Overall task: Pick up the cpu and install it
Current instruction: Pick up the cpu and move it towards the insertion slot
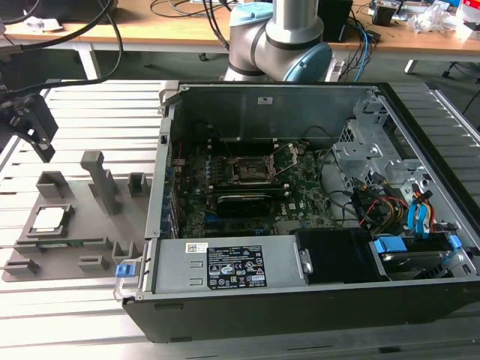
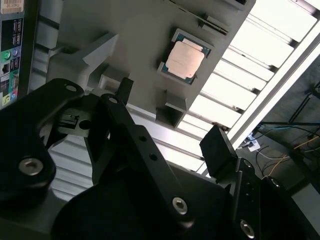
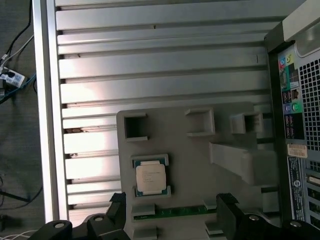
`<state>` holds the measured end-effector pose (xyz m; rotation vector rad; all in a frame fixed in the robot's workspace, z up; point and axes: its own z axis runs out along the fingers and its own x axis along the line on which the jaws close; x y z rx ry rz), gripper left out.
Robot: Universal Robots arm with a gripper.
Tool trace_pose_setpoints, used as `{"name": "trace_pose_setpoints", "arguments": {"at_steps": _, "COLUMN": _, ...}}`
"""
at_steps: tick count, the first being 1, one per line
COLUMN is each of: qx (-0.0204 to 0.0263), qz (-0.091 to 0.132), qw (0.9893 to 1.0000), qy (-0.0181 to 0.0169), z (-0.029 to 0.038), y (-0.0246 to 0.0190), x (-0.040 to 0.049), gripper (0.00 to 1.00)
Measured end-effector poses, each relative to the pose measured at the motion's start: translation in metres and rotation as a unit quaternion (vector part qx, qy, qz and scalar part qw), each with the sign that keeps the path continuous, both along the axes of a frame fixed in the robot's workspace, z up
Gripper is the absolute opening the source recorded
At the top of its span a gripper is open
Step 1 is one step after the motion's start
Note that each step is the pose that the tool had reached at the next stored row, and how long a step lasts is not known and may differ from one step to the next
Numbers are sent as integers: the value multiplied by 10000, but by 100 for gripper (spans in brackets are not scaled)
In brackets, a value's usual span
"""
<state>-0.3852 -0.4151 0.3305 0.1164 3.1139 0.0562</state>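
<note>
Grey plastic fixture tray lies flat on the slatted aluminium worktop, just beside the open computer case on the exterior view's left. The cpu sits in a square framed pocket of this tray, on the side of the tray far from the case, with its silvery metal top facing up. In both wrist views the cpu is seated squarely inside the pocket frame, and nothing touches it.

A thin green memory stick lies in a slot of the tray just beside the cpu pocket. An upright post rises from the tray between the cpu and the case.

End effector: it hangs above the worktop at the far left of the exterior view, higher than the tray and apart from the cpu. In the second wrist view the end effector has its two black fingers spread wide, with no part between them. In the first wrist view the end effector shows the same spread, and the cpu lies near the gap but outside it.

Inside the case, the motherboard carries the dark metal-framed socket near its middle, well apart from the cpu. The arm base stands beyond the far wall of the case.
</note>
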Motion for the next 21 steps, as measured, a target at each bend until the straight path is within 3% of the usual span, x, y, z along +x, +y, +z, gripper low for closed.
{"name": "trace_pose_setpoints", "arguments": {"at_steps": 21, "qx": 0, "qz": 0, "qw": 10000, "qy": 0, "z": -300, "y": 0, "x": 0, "gripper": 81}}
